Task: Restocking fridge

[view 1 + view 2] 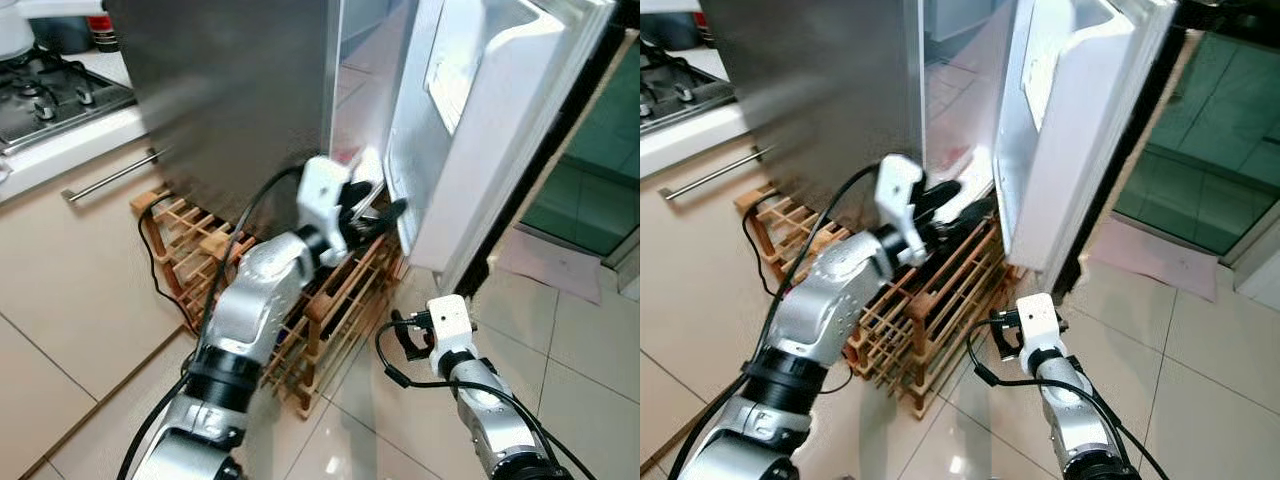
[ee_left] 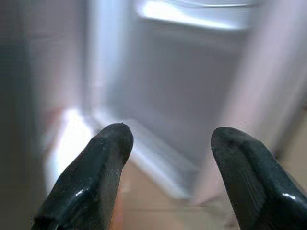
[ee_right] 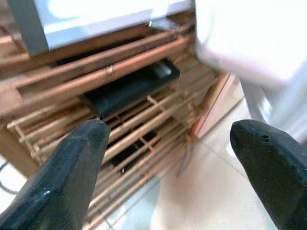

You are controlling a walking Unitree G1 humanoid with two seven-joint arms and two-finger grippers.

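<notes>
The fridge (image 1: pixel 230 90) stands on a wooden wine rack (image 1: pixel 320 320), its door (image 1: pixel 480 130) swung partly open to the robot's right; the left hand (image 1: pixel 385 213) reaches low into the gap between cabinet and door, fingers (image 2: pixel 91 177) spread wide and holding nothing; the right hand (image 3: pixel 168 167) hangs lower near the tiled floor (image 1: pixel 560 350), fingers wide too, facing the rack. The door looks stiff and fairly heavy, smooth and slippery on its steel face (no handle can be made out here); the lower inner edge seems the likeliest purchase; pushing there should swing it wider.
</notes>
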